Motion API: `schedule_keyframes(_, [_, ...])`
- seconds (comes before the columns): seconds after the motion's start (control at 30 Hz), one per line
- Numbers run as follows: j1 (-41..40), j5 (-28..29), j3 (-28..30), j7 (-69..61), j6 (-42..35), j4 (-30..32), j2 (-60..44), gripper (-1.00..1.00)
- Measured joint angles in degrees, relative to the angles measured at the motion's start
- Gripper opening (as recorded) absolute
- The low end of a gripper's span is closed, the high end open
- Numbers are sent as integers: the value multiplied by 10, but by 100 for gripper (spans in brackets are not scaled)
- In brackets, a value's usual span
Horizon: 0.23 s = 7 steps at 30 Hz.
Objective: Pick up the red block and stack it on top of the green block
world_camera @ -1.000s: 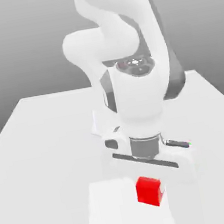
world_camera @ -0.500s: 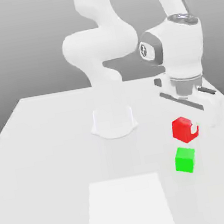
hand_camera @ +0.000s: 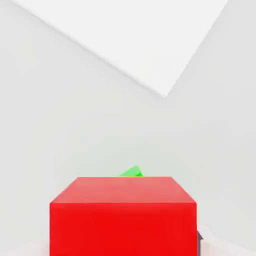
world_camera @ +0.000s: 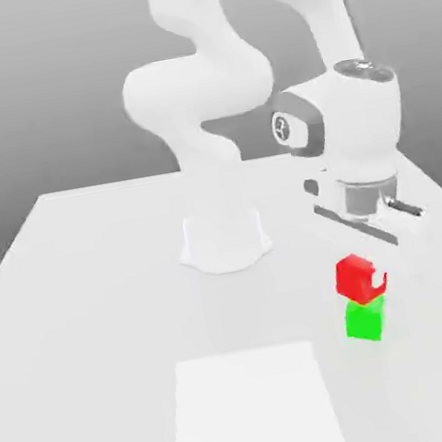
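Observation:
The red block point(world_camera: 354, 277) sits directly over the green block point(world_camera: 366, 320) on the table's right side in the exterior view, their faces touching or nearly so. My gripper point(world_camera: 365, 280) is shut on the red block, with one white finger point(world_camera: 381, 282) curling around its right face. In the hand view the red block point(hand_camera: 122, 216) looms large, and a sliver of the green block point(hand_camera: 131, 172) peeks out past its far edge.
A bright white square patch point(world_camera: 255, 409) lies on the table point(world_camera: 84, 288) toward the front, left of the blocks; its corner point(hand_camera: 150, 50) shows in the hand view. The arm's round base point(world_camera: 224, 240) stands at the table's middle back.
The gripper has come down with the red block, from hanging a little above the green block to resting on or just over it. Before that it held the block over the white patch.

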<state>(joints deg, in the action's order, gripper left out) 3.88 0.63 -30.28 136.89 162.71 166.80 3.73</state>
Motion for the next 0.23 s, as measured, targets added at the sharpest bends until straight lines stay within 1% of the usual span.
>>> schedule_keyframes(0.23, [-14,46,0,32,32,-2,-37,-100])
